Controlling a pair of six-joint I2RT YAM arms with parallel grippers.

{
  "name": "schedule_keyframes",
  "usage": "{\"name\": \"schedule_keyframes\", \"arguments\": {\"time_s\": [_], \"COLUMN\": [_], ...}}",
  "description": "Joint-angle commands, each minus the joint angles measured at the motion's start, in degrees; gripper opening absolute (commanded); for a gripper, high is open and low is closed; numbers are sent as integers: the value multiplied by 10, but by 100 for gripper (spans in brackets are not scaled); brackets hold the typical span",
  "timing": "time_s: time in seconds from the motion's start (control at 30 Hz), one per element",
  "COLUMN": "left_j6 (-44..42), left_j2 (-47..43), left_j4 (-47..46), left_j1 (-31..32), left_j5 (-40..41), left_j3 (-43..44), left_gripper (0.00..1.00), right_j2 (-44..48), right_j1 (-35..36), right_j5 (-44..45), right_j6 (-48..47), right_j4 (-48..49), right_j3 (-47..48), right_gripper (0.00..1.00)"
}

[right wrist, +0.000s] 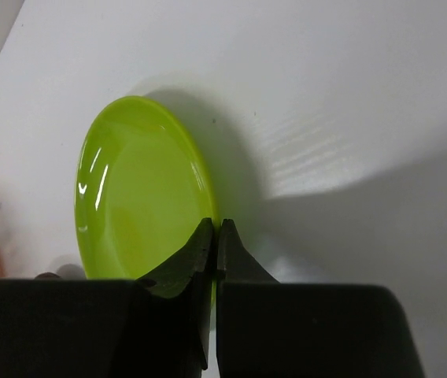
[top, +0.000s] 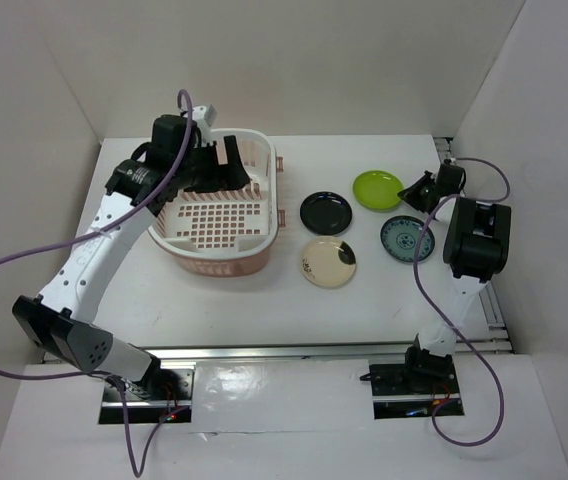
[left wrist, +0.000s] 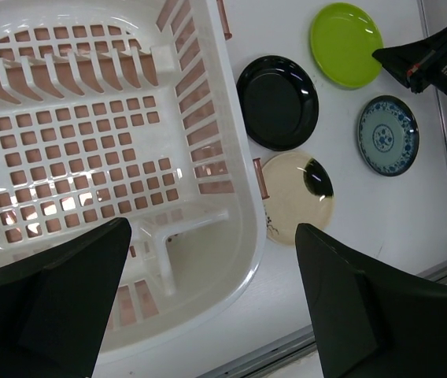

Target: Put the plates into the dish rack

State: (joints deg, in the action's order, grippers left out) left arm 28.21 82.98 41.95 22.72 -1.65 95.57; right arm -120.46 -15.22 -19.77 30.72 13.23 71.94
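The dish rack [top: 266,205] stands at the back left, and it fills the left half of the left wrist view. My left gripper [top: 216,170] hovers open and empty over it [left wrist: 212,228]. Four plates lie right of the rack: lime green [top: 374,188], black [top: 326,211], cream [top: 328,262] and teal-blue [top: 404,238]. My right gripper [top: 411,193] is shut on the right rim of the lime green plate [right wrist: 137,197], the jaws pinching its edge [right wrist: 216,228]. I cannot tell whether that edge is lifted.
The rack has no plates in it; a row of upright dividers [left wrist: 58,75] stands along its far side. White walls enclose the table on three sides. A metal rail [top: 294,350] runs along the near edge.
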Motion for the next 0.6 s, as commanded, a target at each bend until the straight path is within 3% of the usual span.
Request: {"name": "schedule_keyframes", "arguments": {"time_s": [0.0, 0.33, 0.57], "left_j6": [-15, -31, -19], "left_j2": [14, 41, 86], "left_j4": [-20, -20, -40], "left_j1": [7, 43, 48], "left_j5": [-1, 9, -12], "left_j3": [23, 62, 135], "left_gripper": [100, 100, 100], "right_j2": [72, 203, 263], "right_j1": [16, 58, 99], "right_j5": [43, 97, 21], "right_j6": [64, 105, 71], "right_j4": [75, 116, 95], "right_j3": [-23, -37, -30], "right_gripper": [0, 0, 0]}}
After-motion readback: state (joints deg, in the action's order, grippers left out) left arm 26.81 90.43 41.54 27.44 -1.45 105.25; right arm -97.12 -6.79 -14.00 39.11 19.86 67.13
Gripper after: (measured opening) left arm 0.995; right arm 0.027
